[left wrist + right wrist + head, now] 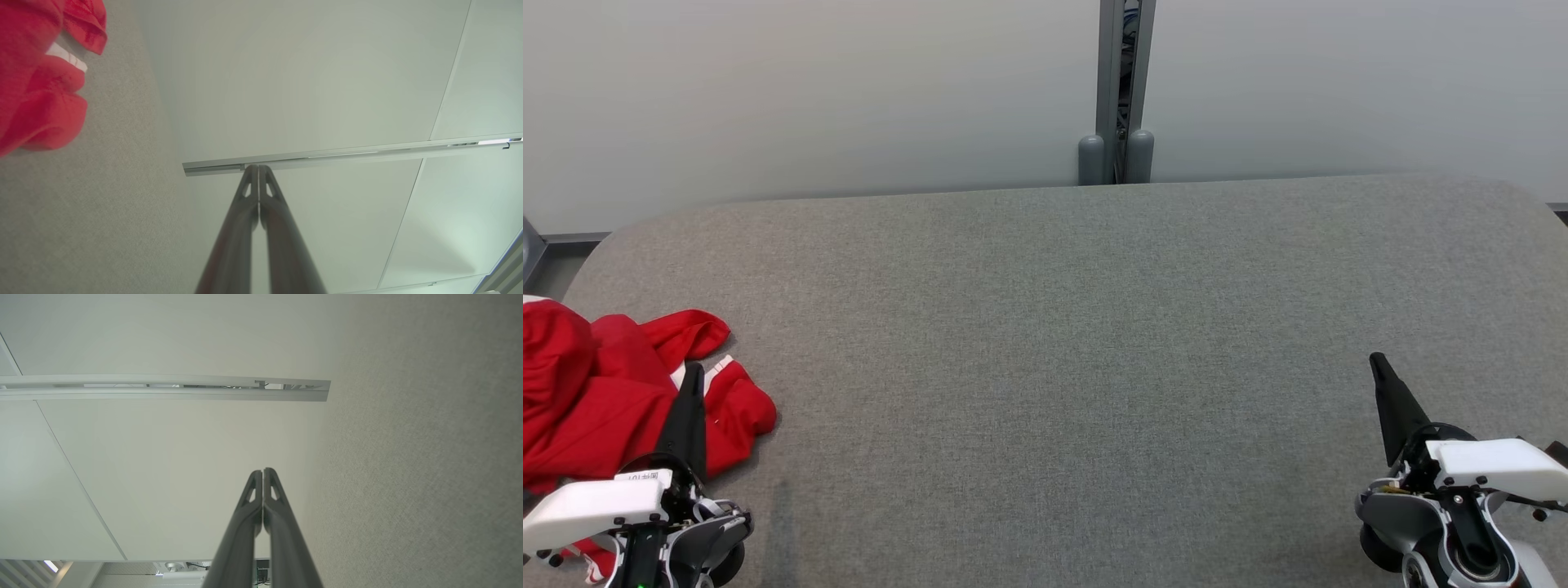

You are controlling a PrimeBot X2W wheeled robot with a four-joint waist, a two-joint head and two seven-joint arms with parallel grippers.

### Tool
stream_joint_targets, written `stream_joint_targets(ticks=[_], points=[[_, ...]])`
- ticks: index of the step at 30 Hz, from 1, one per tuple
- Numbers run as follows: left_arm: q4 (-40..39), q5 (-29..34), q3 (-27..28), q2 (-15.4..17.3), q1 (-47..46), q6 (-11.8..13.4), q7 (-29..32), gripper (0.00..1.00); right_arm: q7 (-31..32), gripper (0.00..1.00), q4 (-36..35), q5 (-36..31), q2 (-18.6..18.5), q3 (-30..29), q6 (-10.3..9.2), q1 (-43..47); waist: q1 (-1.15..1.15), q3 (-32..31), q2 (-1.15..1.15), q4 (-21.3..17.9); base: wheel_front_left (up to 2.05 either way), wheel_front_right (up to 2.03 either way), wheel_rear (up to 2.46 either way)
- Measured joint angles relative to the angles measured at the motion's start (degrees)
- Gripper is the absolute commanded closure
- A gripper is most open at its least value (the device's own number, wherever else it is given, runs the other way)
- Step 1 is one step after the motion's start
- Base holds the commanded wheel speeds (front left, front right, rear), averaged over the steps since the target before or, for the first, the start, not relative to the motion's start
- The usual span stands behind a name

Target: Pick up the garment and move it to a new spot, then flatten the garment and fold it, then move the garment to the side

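Garment (596, 392): a red piece with white stripes is lying crumpled in a heap at the table's left edge, near the robot, with part of it running out of the head view.
Garment, left wrist view (36, 81): it is showing at the upper left, apart from the fingers, with bare table around its edge.
Table (1045, 343): a grey fabric top with rounded far corners is spreading across the head view.
Left gripper (692, 377): it is sitting at the lower left, and its dark fingers are pointing away from the robot and overlapping the garment's right part in the head view.
Left gripper's state (258, 168): its fingers are pressing tip to tip with nothing between them.
Right gripper (1378, 361): it is hanging over bare table at the lower right, well apart from the garment.
Right gripper's state (262, 471): its fingers are meeting at the tips and gripping nothing.
Wall (809, 90): pale panels are standing behind the table, with a grey post (1117, 90) between them.
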Motion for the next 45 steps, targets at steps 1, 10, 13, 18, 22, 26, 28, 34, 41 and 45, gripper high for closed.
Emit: stream_joint_targets(ticks=[1,10,13,18,22,26,28,34,41,45], points=[[0.0,0.0,0.0,0.0,0.0,0.0,0.0,1.0,0.0,1.0,0.0,0.0,0.0,0.0,0.0,0.0,0.0,0.0,0.0,0.0,0.0,0.0,0.0],[0.0,0.1,0.1,-0.1,0.0,0.0,0.2,1.0,0.0,1.0,0.0,0.0,0.0,0.0,0.0,0.0,0.0,0.0,0.0,0.0,0.0,0.0,0.0],[0.2,0.1,0.1,-0.2,0.1,0.0,0.2,0.0,0.0,0.0,0.2,0.0,0.1,0.0,-0.03,0.1,0.0,0.0,0.0,0.0,0.0,0.0,0.0],[1.7,0.1,-0.5,-1.2,1.9,0.0,-0.3,0.0,-0.1,0.0,1.2,-0.1,0.5,0.2,-0.11,2.3,0.0,0.0,0.0,0.0,0.0,0.0,0.0],[1.5,0.7,-1.4,-1.2,1.8,0.0,-1.4,0.0,-0.9,0.0,0.3,-0.7,0.4,0.1,-0.11,2.3,0.0,0.0,0.0,0.0,0.0,0.0,0.0],[1.2,1.1,-2.4,-1.3,1.4,0.0,-2.5,0.0,-1.7,0.0,-0.8,-1.5,0.1,0.0,-0.11,2.7,0.0,0.0,0.0,0.0,0.0,0.0,0.0],[0.9,1.1,-2.8,-1.3,1.1,0.0,-3.1,0.0,-2.1,0.0,-1.1,-2.1,-0.1,0.0,-0.11,3.0,0.0,0.0,0.0,0.0,0.0,0.0,0.0],[0.4,2.7,-3.7,-1.2,0.9,0.0,-4.9,0.0,-3.1,0.0,-2.3,-4.6,-0.7,0.1,-0.11,3.2,0.0,0.0,0.0,0.0,0.0,0.0,0.0],[-0.5,10.2,-4.6,-0.3,-0.2,-0.2,-7.0,0.0,-4.5,0.0,-4.5,-12.4,-1.6,-0.2,-0.11,3.2,0.0,-0.1,0.0,0.2,0.0,0.0,0.0],[-1.2,17.2,-4.8,0.0,-0.2,-0.3,-8.0,0.0,-5.1,0.0,-6.0,-18.8,-1.9,-0.5,-0.1,3.2,0.0,-0.2,0.0,0.3,0.0,0.0,0.0]])
